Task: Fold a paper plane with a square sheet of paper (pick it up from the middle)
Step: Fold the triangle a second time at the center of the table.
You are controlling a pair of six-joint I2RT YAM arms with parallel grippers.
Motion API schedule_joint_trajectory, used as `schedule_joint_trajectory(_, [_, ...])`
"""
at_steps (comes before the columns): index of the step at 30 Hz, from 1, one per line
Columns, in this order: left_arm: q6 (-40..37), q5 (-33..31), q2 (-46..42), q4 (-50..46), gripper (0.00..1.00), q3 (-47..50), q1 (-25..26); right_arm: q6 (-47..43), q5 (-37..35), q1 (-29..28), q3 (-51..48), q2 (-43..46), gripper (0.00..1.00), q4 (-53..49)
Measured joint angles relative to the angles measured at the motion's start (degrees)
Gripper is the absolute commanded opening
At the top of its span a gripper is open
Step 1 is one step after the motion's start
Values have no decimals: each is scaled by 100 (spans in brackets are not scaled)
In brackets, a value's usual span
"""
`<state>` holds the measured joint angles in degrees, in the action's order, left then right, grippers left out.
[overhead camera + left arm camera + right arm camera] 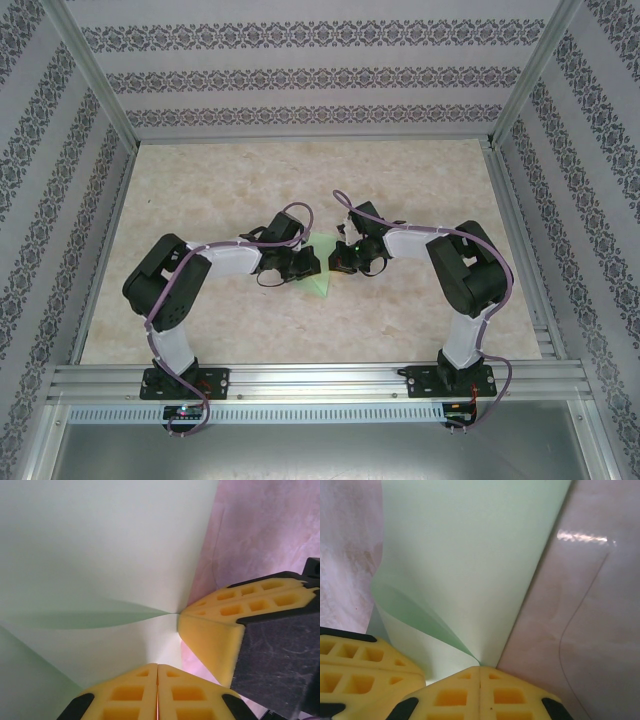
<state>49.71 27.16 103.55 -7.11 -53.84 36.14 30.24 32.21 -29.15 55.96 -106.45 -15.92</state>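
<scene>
DESK: Yellow fingertips of your left gripper (157, 680) sit nearest the lens, pressed flat together. What have they got?

FIELD: Nothing, by the look of it; they are over your square sheet of paper, and its mint-green edge runs straight into the right gripper's tips. Your right gripper (480, 680) is likewise clamped tight, with a curl of the sheet narrowing to a point right at its tips.

DESK: So where does the sheet lie?

FIELD: Between the two, at the middle of the tabletop (250, 180), fanning away from the right gripper's tips, which sit just beside the left's. One flap bows up rather than lying flat.

DESK: What could go wrong for you from here?

FIELD: Judging by that bow, pull the right arm away hard and you may tear the thin paper at the pinch, or the sheet slips free. Press down now and the curl could set a crooked crease, off the centre line. With the tips this near, you also risk knocking one gripper against the other.
</scene>
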Motion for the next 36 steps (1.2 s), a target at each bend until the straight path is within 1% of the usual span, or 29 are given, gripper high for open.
schedule_joint_trajectory(24, [0, -68, 96, -48, 9, 4, 4, -20, 44, -9, 17, -39, 6, -13])
schedule_joint_trajectory(36, [2, -66, 179, -76, 9, -7, 2, -22, 44, -11, 55, -59, 10, -63])
